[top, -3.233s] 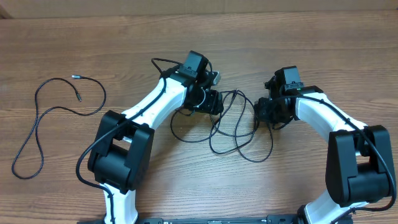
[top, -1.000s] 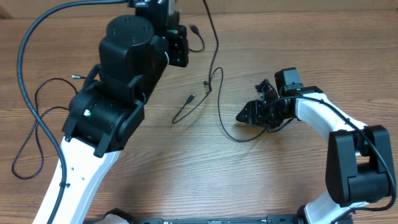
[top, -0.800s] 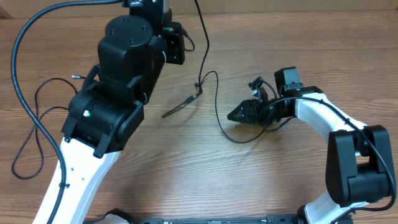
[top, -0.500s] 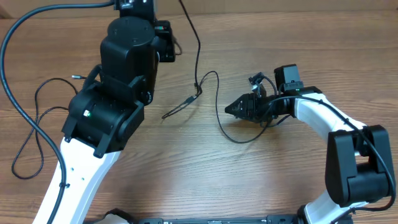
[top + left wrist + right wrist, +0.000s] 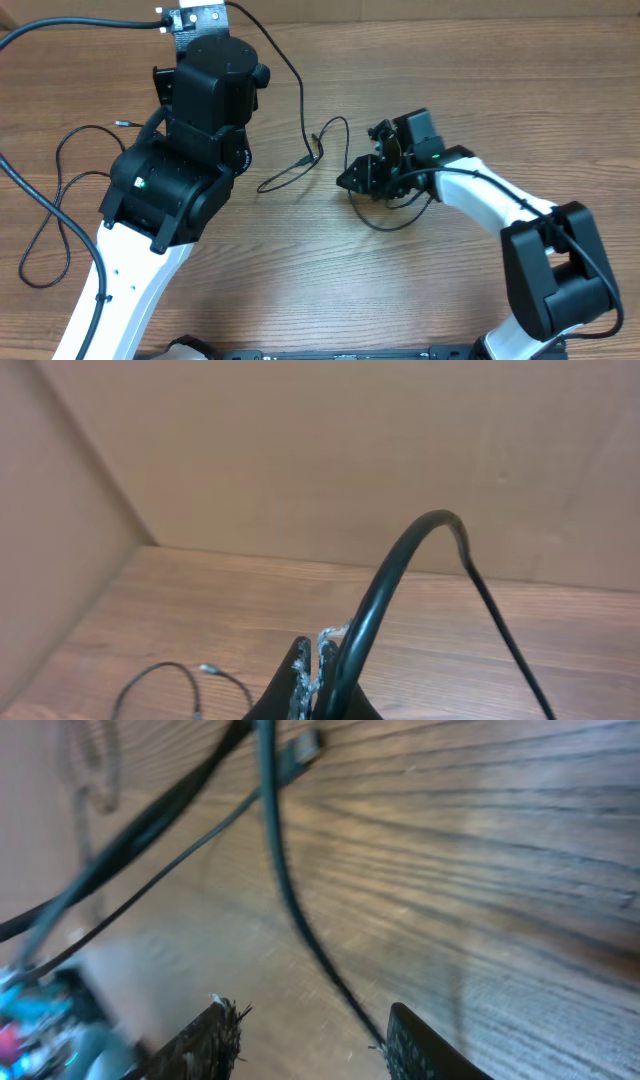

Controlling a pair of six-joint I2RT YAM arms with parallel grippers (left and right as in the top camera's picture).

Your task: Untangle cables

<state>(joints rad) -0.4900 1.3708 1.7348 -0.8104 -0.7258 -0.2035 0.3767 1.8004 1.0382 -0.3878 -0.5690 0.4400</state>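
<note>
We're seeing bright, even light from above in the overhead shot, just soft faint shadows beside the left arm (image 5: 180,190) on the table (image 5: 400,300). Left wrist: far wall (image 5: 350,450) sharp, the near cable (image 5: 378,592) goes soft. Right wrist is a smeary mess, blur worst at left.

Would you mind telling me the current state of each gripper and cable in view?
left gripper: shut on held cable, raised.
right gripper: open, low over the table.
held cable: one end lifted, rest trailing to the table.
looped cable: on the table, passing between the right gripper's fingers, ungripped.
far-left cable: lying loose, apart from the others.
</note>
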